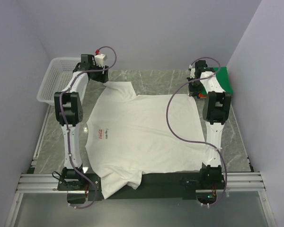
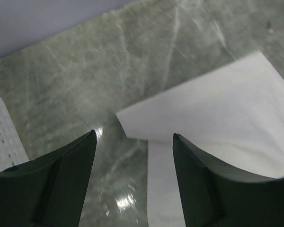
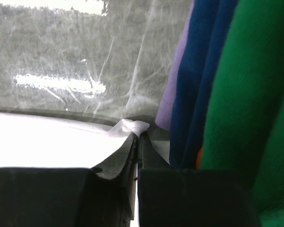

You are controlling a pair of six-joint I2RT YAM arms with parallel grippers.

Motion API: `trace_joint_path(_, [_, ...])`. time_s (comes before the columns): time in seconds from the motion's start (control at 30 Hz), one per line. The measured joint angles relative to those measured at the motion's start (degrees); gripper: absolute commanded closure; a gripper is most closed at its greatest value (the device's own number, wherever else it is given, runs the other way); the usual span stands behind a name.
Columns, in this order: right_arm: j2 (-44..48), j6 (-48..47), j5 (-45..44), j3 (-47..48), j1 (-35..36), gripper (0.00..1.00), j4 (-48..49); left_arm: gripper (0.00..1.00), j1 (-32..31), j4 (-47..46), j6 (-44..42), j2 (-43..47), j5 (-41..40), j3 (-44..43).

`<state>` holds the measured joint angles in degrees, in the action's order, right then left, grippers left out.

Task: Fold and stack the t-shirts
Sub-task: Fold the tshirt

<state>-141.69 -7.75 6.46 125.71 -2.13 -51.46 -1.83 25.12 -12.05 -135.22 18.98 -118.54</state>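
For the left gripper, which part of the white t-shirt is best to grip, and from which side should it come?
Probably the sleeve corner of the white t-shirt. It lies flat with a free edge on bare table, between the open fingers of the left gripper; come straight down, pinching across that edge.

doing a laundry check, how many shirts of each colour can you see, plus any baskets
white shirt: 1
green shirt: 1
blue shirt: 1
orange shirt: 1 (only a sliver shows)
lilac cloth: 1 (an edge in the pile)
basket: 1
total: 6
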Motion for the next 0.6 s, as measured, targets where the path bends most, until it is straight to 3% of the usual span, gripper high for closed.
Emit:
trace_joint_path(0.43, [1.7,-2.2,1.0,-3.0,0.7,1.0,0.8,0.41,0.0,-5.6,6.9,-8.4,-2.5,-3.3])
trace_joint_path(0.6, [1.7,-2.6,1.2,-3.2,0.8,1.0,0.8,0.53,-0.2,-6.6,8.2,-9.9,-2.1,-4.1])
